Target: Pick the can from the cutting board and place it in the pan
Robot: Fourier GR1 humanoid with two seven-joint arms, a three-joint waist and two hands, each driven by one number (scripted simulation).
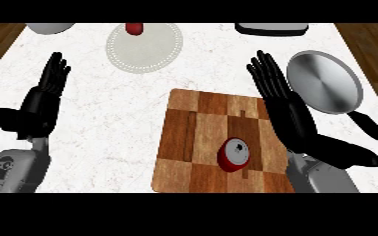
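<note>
White marble with faint speckling covers the counter (pixel 103 130), and strips of brown wooden floor (pixel 11 32) show past its far corners on both sides.

Nearest the robot, a cutting board (pixel 199 135) of checkered light and dark wood lies slightly right of the middle. The can (pixel 234 154), red with a silver top, stands on the board's near right part, tilted a little as seen from above. Just right of it, the right hand (pixel 284 107) rises along the board's right edge, fingers straight and together, grasping nothing and not touching the can.

At the left side, the left hand (pixel 46 92) is held open as well, fingers up, resting over bare marble well apart from the board.

Farther out on the right sits the pan (pixel 323 81), a round grey metal dish with a dark handle pointing toward the near right. It lies just to the right of the right hand's fingers.

Beyond the board, toward the far middle, a pale round plate (pixel 144 47) with a dotted rim carries a small red object (pixel 134 28) at its far edge. A grey bowl (pixel 50 28) shows at the far left, and a dark, light-rimmed appliance (pixel 272 28) at the far right.
</note>
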